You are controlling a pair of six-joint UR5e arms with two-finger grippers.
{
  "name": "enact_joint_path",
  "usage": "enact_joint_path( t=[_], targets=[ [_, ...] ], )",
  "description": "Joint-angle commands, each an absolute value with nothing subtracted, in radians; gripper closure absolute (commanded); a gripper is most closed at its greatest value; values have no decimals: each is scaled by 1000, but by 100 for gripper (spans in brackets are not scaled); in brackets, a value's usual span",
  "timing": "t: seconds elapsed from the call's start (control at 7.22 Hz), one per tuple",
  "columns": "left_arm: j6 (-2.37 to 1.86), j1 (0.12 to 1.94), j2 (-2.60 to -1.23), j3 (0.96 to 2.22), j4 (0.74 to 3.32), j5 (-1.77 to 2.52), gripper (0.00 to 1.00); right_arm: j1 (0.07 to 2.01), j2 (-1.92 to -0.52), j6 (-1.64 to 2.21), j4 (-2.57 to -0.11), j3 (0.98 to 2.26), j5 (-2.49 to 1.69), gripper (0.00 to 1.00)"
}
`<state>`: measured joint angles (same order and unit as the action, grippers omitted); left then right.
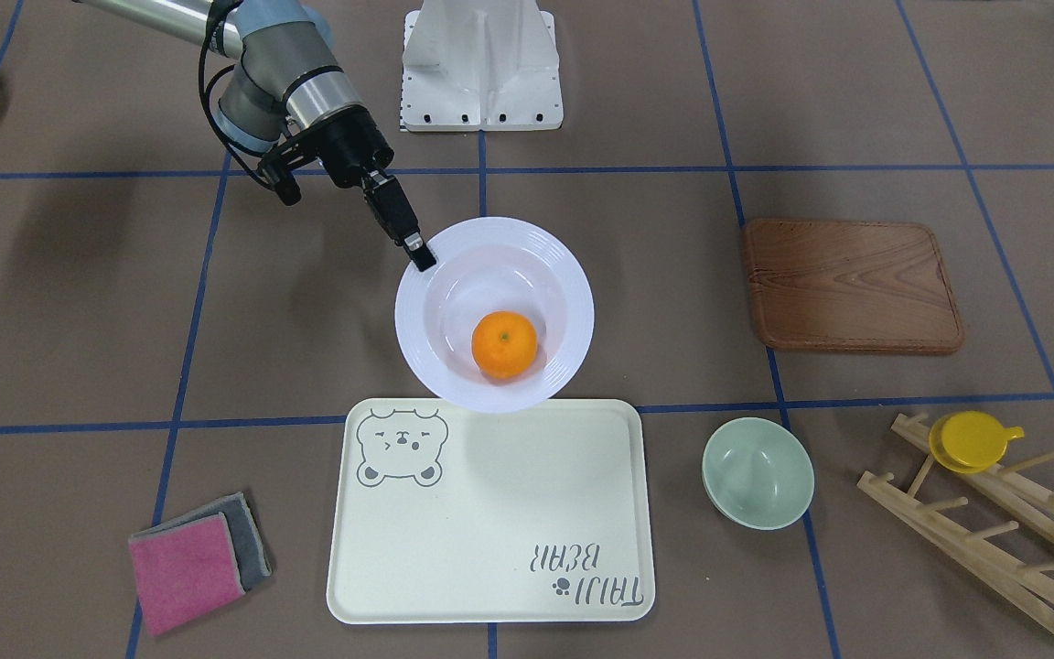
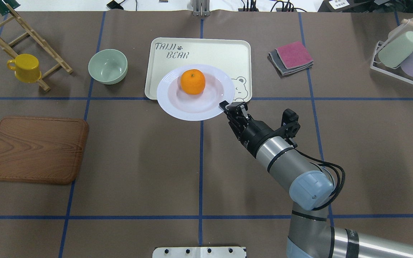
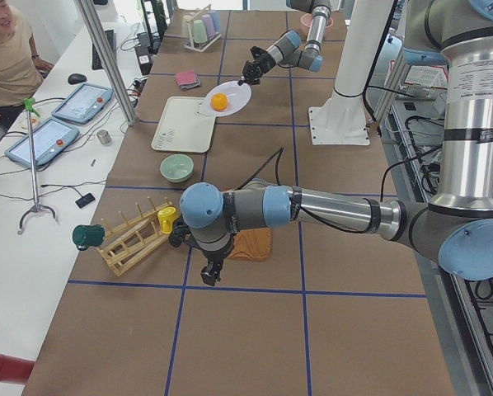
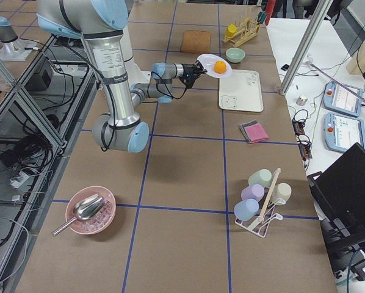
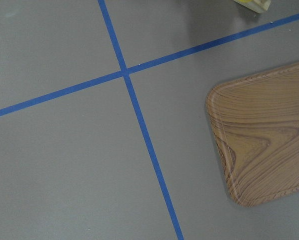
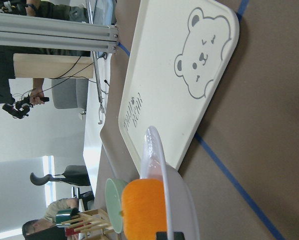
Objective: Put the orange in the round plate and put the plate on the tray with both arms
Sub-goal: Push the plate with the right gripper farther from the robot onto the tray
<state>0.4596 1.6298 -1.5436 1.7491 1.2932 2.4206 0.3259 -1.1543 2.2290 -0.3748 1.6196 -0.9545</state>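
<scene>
- Our right tool (image 2: 229,106) is clamped on the rim of the round plate (image 2: 177,107), at its near right edge. The plate appears lifted off the tabletop (image 2: 138,161) and hangs over the near edge of the tray (image 2: 210,50).
- The orange (image 2: 193,81) sits in the plate's well, toward the far side.
- Our left tool (image 3: 210,272) hangs well apart, near the wooden board (image 2: 34,148). We cannot tell whether its fingers are apart or together.
- We judge the plate stiff, glossy, slippery and breakable. Held by one rim it may tip, and the round orange would roll. The free left rim looks the place for a second hold.
- Grey lettering (image 2: 172,51) on the tray reads "TAIJI BEAR", and a bear face (image 2: 241,87) is drawn at its near right corner.
</scene>
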Motion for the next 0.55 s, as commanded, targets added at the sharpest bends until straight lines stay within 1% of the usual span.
enact_joint_path(
  t=[0.0, 0.28, 0.42],
  targets=[
    [454, 1629, -1545, 1750, 1293, 2421, 0, 405, -981, 2278, -393, 1350, -950, 100],
    [454, 1628, -1546, 1752, 1293, 2422, 0, 469, -838, 2385, -475, 1151, -953, 100],
    [453, 1628, -1546, 1752, 1298, 2422, 0, 486, -804, 2390, -477, 1079, -954, 100]
  ],
)
